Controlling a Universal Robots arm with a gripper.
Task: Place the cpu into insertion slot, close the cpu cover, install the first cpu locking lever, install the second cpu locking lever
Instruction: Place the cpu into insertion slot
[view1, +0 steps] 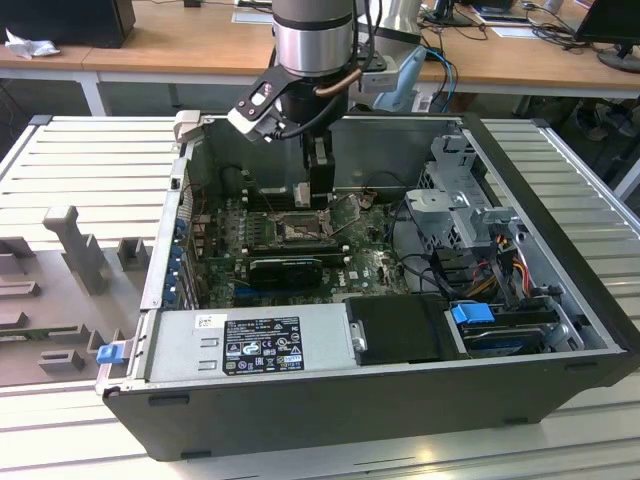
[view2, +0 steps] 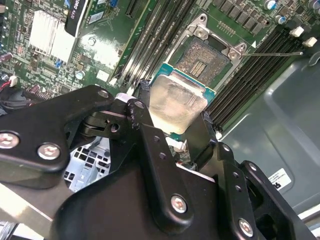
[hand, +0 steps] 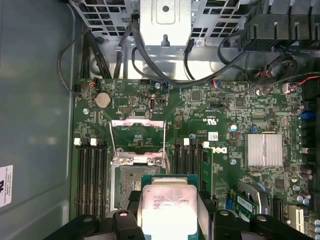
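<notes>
One gripper (view2: 175, 107) clamps the cpu (view2: 177, 97) by two opposite edges, its black fingers (view2: 150, 135) pressed against the chip's sides and the silvery top turned toward the wrist cameras. The chip hangs above the green motherboard (hand: 220, 105) and is not seated. In the second wrist view the insertion slot (view2: 207, 57) lies bare just beyond the chip, with its grey pin field exposed. In the first wrist view the cpu cover (hand: 137, 122) stands swung open off the slot, on the side toward the grey drive cage (hand: 165, 20), and long black memory slots (hand: 92, 175) flank the socket.

In the exterior view the arm reaches down into the open computer case (view1: 560, 300). The gripper (view1: 315, 190) sits just above the slot (view1: 298, 228), which lies at about 6 o'clock from it. A black expansion card (view1: 285, 268) lies at 6 o'clock of the slot, and the drive cage (view1: 455, 200) is at 3 o'clock, well apart. The labelled power supply (view1: 250, 345) fills the case's near edge.
</notes>
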